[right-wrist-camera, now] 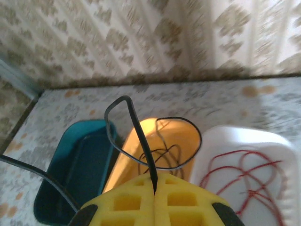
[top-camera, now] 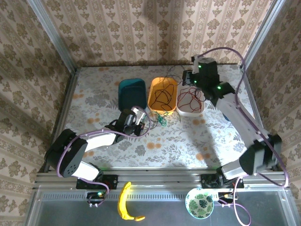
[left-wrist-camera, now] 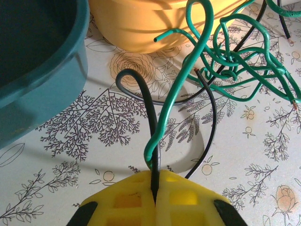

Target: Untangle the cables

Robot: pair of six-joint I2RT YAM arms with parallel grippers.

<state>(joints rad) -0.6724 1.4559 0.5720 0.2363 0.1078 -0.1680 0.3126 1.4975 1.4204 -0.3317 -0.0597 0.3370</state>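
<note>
Two pincers are pressed together, each pinching a black cable [left-wrist-camera: 151, 117]: the left pincer [left-wrist-camera: 155, 181] low over the worktop [left-wrist-camera: 70, 155] beside the teal bin [left-wrist-camera: 37, 70], the right pincer [right-wrist-camera: 154, 186] raised above the orange bin [right-wrist-camera: 127, 160], where more black wire lies. Whether both hold one wire I cannot tell. Red cables [top-camera: 190, 99] sit in the white bin [top-camera: 189, 113]. The green cable [left-wrist-camera: 229, 70] lies tangled on the worktop near the orange bin, one loop hooked around the black just beyond the left pads. Best to draw the black out slowly, slipping that hook without tightening the green knot.
</note>
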